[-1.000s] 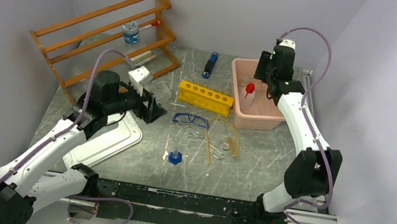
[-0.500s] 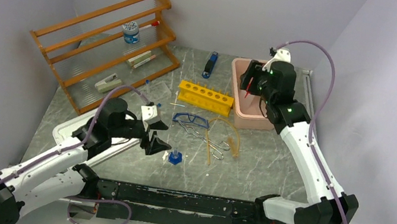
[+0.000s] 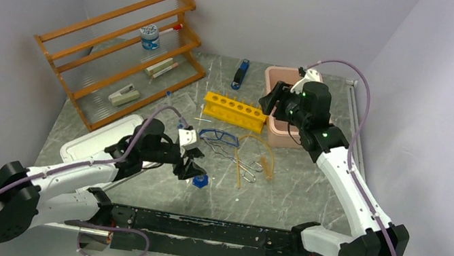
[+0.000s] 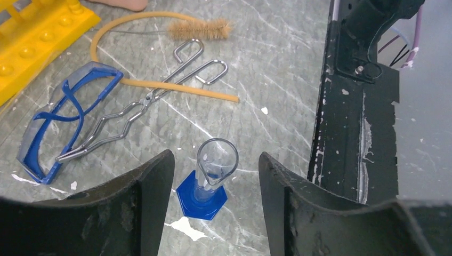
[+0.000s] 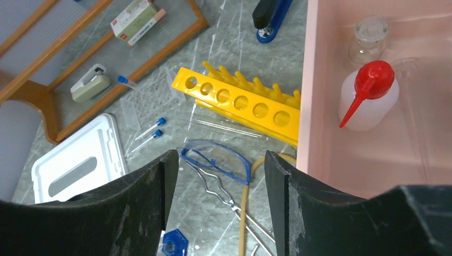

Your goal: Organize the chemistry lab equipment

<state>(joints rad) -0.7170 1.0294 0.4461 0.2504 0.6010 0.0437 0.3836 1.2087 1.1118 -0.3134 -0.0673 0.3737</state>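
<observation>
The left gripper (image 4: 215, 160) has swung down to the small cylinder (image 4: 210, 178), clear on a blue hexagonal foot, jaws wide astride it; right gripper (image 5: 219, 157) gapes empty.

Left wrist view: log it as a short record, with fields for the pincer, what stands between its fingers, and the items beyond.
view: left wrist
left pincer: open, one finger on each side of the target, gaps on both sides
target: small clear cylinder, upright on a blue hexagonal base, not touched
beyond, left: blue-framed goggles; metal tongs, tips by the goggles
beyond, middle: yellowish tubing, crossing the tongs; brush further off
top left corner: yellow rack
surface: grey marbled table
</observation>
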